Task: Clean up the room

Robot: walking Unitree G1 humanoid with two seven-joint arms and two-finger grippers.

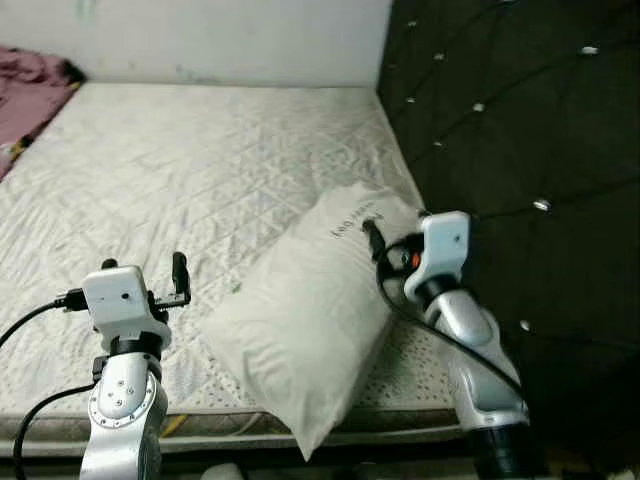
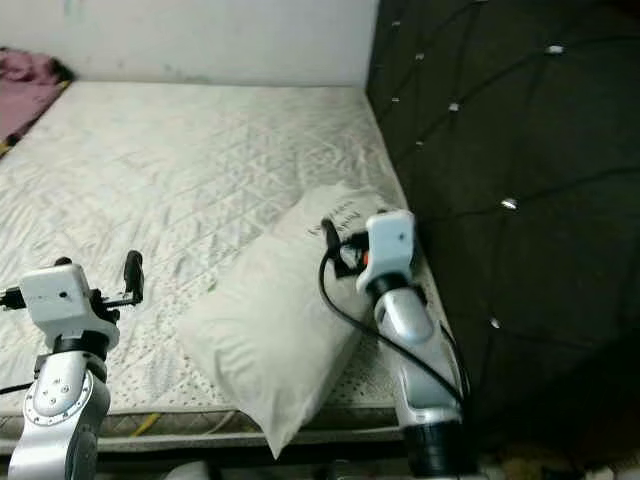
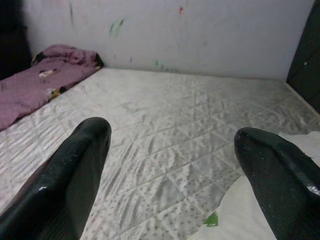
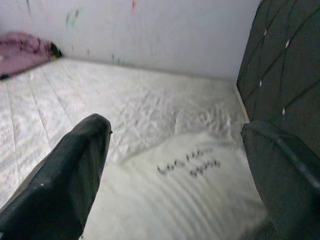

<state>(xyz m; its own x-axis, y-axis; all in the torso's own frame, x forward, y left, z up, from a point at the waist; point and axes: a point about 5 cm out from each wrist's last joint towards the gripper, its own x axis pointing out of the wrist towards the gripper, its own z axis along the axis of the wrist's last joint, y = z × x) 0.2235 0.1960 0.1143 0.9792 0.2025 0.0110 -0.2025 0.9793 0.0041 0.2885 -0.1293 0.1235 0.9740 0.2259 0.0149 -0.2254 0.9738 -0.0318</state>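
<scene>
Right claw (image 4: 175, 165) hovers spread over the white pillow (image 1: 300, 320) lying on the mattress (image 1: 180, 170) beside the dark headboard (image 1: 510, 120), left claw (image 3: 172, 150) spread too

1. The mattress (image 1: 200, 170) lay bare across its middle and toward its far edge, which left open room for a gripper to pass.
2. A white pillow (image 1: 310, 320) occupied the near right corner of the mattress and overhung its near edge.
3. A dark tufted headboard (image 1: 500, 130) stood along the right edge and closed that side.
4. A white wall (image 1: 230, 40) closed off the far edge.
5. A pink blanket (image 1: 30, 95) lay bunched at the far left corner.
6. The left gripper (image 3: 172, 137) stood open over bare mattress just beside the pillow; the right gripper (image 4: 177, 132) stood open above the pillow, near the headboard.
</scene>
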